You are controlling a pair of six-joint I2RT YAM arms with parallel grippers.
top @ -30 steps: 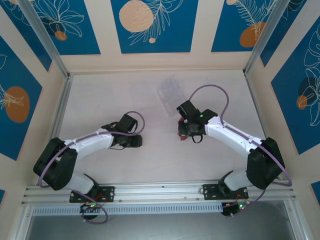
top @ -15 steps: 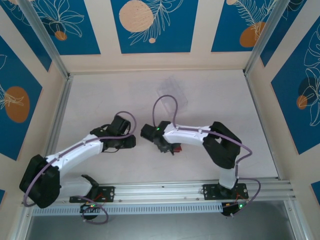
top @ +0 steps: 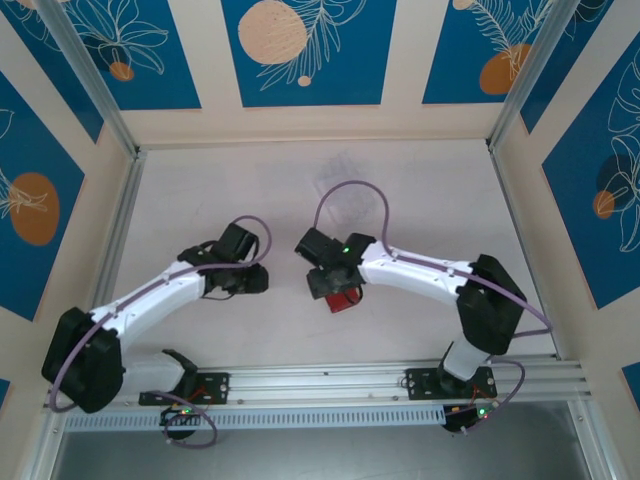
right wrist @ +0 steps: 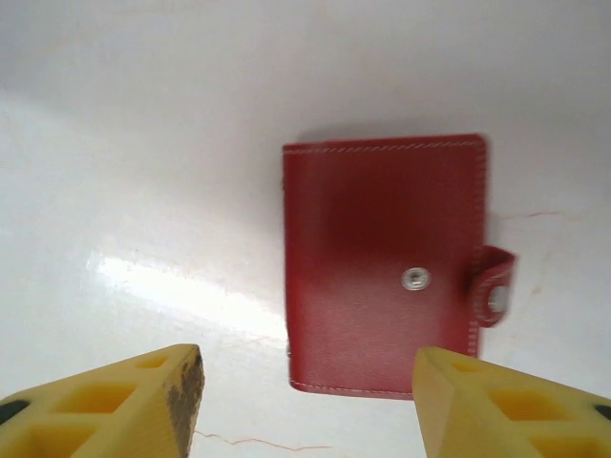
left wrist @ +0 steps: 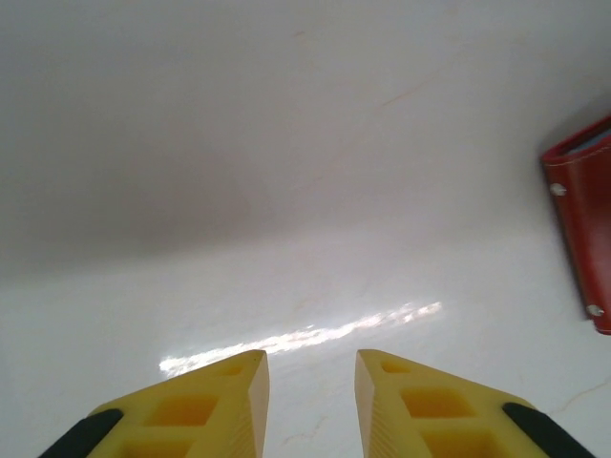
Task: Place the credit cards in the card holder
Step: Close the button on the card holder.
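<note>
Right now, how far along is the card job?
Done: can't confirm any; the wallet lies folded on the table, tab unsnapped, its inside hidden. In hand: nothing; right hand hovers open above it, left hand open beside it. Left: likely opening it and slotting cards.

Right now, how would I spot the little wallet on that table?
Find the middle of the pale table, just beneath the right gripper. There lies the card holder, closed: a red square with a snap tab, unlike the colourless clear tray farther back.
</note>
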